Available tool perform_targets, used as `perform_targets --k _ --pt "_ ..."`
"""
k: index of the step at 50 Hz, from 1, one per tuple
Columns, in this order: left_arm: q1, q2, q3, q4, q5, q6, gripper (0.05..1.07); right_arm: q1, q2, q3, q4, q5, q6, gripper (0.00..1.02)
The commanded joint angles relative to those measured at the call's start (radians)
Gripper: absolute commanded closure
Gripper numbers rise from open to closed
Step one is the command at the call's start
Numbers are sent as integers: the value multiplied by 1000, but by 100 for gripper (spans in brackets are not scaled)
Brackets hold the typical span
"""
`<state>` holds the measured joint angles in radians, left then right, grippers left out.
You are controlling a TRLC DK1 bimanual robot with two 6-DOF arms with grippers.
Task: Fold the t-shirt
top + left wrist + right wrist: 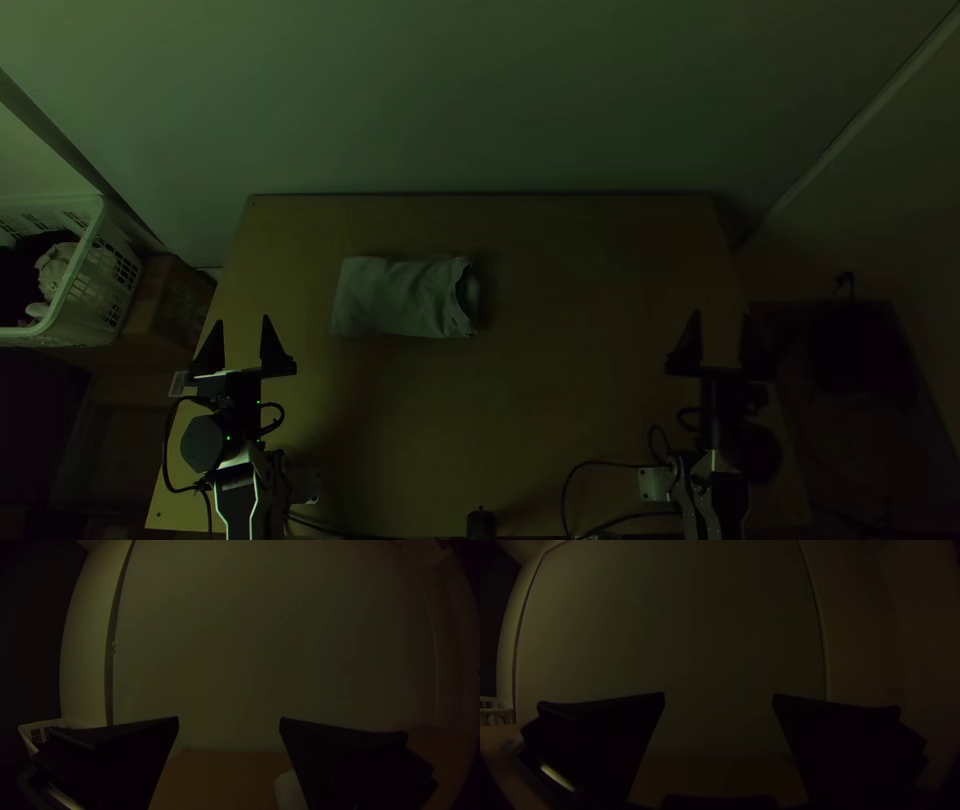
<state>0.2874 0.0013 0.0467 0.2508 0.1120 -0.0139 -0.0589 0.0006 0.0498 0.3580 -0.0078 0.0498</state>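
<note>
"What did you have in the top view?"

"I took the table (560,410) as my landmark. The t-shirt (400,297) lay on it, left of its middle and toward its far edge, folded into a flat rectangle. A curved opening showed at the cloth's right end. I couldn't tell how many folds it had."

"And nearer your side?"

"I had my left gripper (242,320) by the table's left edge and my right gripper (721,315) by its right edge, both well apart from the cloth. Each had its 2 fingers spread wide. A white basket (120,275) stood off the table's left side, with some cloth (52,268) in it, and a cardboard box (170,305) sat between them."

"What about the left wrist view?"

"The 2 black fingers stood wide apart there, over the table. Part of the t-shirt showed on it, partly hidden behind 1 finger."

"And the right wrist view?"

"Same spread: 2 fingers well separated, the dim tabletop between them, and the basket away past the table's left side."
</note>
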Motion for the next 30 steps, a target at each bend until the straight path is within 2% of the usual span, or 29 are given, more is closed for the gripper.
perform_targets --k 1,4,6,9,11,13,15,16,17,30 --pt "-4 -4 -50 -100 -2 11 10 7 -7 -48 6 8 74 3" --pt "-4 -4 -47 -234 -5 25 10 -10 -7 -48 -50 9 101 3" --pt "1 8 -45 -243 -15 28 10 -15 -7 -48 -103 9 99 3" --pt "6 -1 -45 -242 -20 28 10 -16 -7 -48 -192 9 53 3" --pt "4 -3 -45 -242 -20 26 10 -19 -7 -48 -261 9 -24 3" --pt "6 0 -45 -243 -20 26 10 -19 -7 -44 -356 9 -166 3" --pt "6 -1 -45 -242 -20 26 10 -13 -1 -41 -375 11 -311 3" --pt "6 -1 -45 -242 -20 26 10 -13 -1 -41 -375 12 -360 3" --pt "4 -1 -45 -242 -20 26 10 -15 -2 -41 -372 12 -378 3" --pt "4 -1 -45 -242 -20 26 10 -13 -4 -41 -372 12 -372 3"
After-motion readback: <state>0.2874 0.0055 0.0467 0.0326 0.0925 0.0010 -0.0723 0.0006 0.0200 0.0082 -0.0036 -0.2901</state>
